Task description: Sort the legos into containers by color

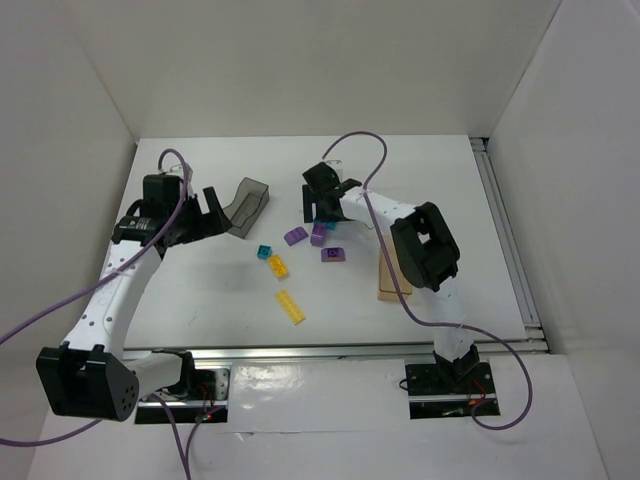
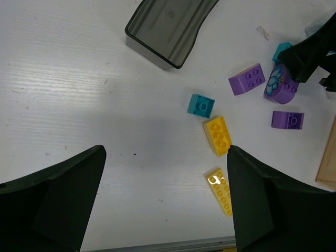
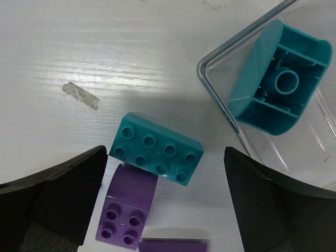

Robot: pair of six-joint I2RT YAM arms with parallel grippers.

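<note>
While the right gripper hung low with its two fingers spread wide and nothing held in them, a teal brick lay flat on the table right under the gap, bumps up. The brick's long side ran almost from one finger to the other, tipped a little. So the fingers looked set to meet its short ends, and I think a small turn of the wrist would give a better hold across the thin way. A purple brick touched its near edge, which could get in the way.

The clear bin sat just beside the brick, up and to the right in the wrist view. One teal piece was already inside it, upside down. That looked like the right home for this brick too.

The left gripper was open and empty too, over bare table. A small teal brick and two yellow bricks lay off to its right, with the dark grey bin beyond. The right arm was much nearer the big teal brick.
</note>
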